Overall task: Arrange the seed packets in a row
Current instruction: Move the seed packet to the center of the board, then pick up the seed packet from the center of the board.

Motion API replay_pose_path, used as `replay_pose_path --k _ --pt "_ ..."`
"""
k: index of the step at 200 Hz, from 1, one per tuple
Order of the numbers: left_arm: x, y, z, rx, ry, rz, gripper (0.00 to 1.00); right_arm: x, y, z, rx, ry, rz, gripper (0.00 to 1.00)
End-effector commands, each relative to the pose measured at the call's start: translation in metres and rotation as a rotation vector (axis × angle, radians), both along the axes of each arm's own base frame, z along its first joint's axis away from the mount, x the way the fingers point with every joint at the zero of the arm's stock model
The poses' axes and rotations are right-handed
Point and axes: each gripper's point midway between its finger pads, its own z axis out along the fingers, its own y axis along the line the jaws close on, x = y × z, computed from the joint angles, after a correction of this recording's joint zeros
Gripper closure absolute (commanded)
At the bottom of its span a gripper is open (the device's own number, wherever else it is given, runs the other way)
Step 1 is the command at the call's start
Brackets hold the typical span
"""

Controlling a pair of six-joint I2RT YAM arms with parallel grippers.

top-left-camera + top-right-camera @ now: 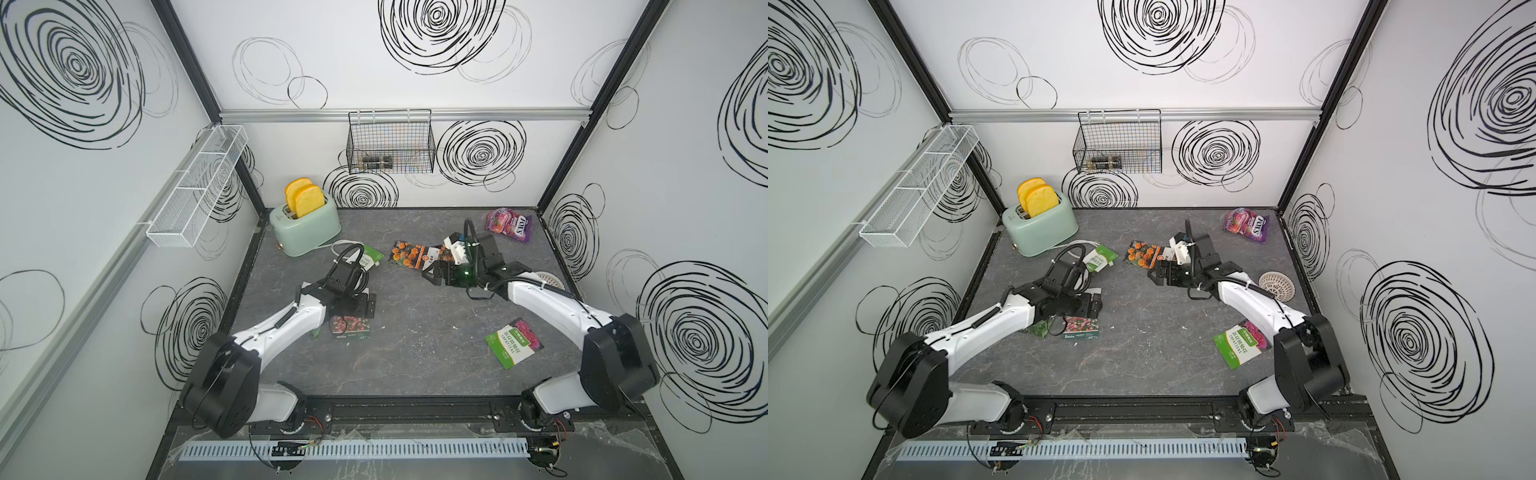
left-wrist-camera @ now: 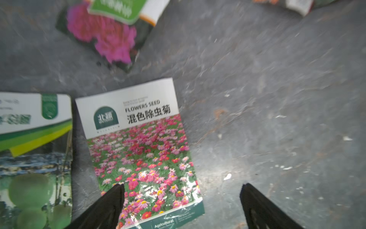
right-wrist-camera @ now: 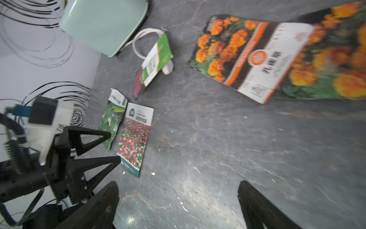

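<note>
Left gripper (image 2: 182,186) and right gripper (image 3: 176,184) gape empty; I fear skidding the glossy pink flower-field packet (image 2: 138,150) into the dark-green leafy packet (image 2: 33,158)

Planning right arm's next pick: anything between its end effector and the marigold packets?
Nothing visible. The open right end effector hovers over the table, and only bare surface lies between it and the marigold packets.
</note>
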Motion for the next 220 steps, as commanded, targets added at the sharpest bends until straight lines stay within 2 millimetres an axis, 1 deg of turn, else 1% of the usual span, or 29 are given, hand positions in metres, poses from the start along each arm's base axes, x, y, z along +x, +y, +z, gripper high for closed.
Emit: replay_pose_path --k 1,28,40,43,50,76,95,111,121,139,153,184,200,220 --pt "-0.009 0.006 0.02 -0.038 0.009 0.053 0.04 0.017 0.045 0.01 0.148 0.001 0.032 0.07" --pt "-0.016 0.02 0.021 -0.071 0.023 0.14 0.04 0.042 0.093 -0.01 0.215 0.068 0.055 0.1" --pt "-0.017 0.03 0.018 -0.096 0.034 0.187 0.04 0.053 0.111 -0.022 0.226 0.096 0.056 0.11" --pt "-0.017 0.032 0.017 -0.104 0.038 0.198 0.04 0.055 0.117 -0.02 0.24 0.1 0.06 0.12" --pt "-0.017 0.038 0.015 -0.125 0.046 0.228 0.04 0.06 0.128 -0.027 0.268 0.117 0.065 0.13" --pt "-0.016 0.06 0.01 -0.204 0.059 0.317 0.04 0.073 0.157 -0.045 0.332 0.144 0.054 0.17" --pt "-0.015 0.073 0.008 -0.23 0.059 0.358 0.04 0.079 0.17 -0.054 0.354 0.139 0.038 0.19" --pt "-0.016 0.077 0.004 -0.236 0.061 0.368 0.04 0.082 0.178 -0.06 0.379 0.137 0.029 0.23" --pt "-0.017 0.079 0.002 -0.244 0.061 0.375 0.04 0.082 0.182 -0.06 0.394 0.128 0.027 0.25" --pt "-0.018 0.082 0.0 -0.245 0.059 0.385 0.04 0.084 0.19 -0.064 0.41 0.124 0.023 0.26" --pt "-0.018 0.083 0.001 -0.25 0.058 0.386 0.04 0.086 0.196 -0.068 0.429 0.13 0.019 0.27" --pt "-0.015 0.082 0.004 -0.269 0.057 0.39 0.04 0.091 0.207 -0.076 0.443 0.147 0.008 0.33" --pt "-0.014 0.082 0.005 -0.276 0.052 0.392 0.04 0.093 0.214 -0.077 0.448 0.147 0.01 0.35" --pt "-0.012 0.082 0.005 -0.275 0.051 0.389 0.04 0.095 0.222 -0.078 0.449 0.143 0.009 0.42"
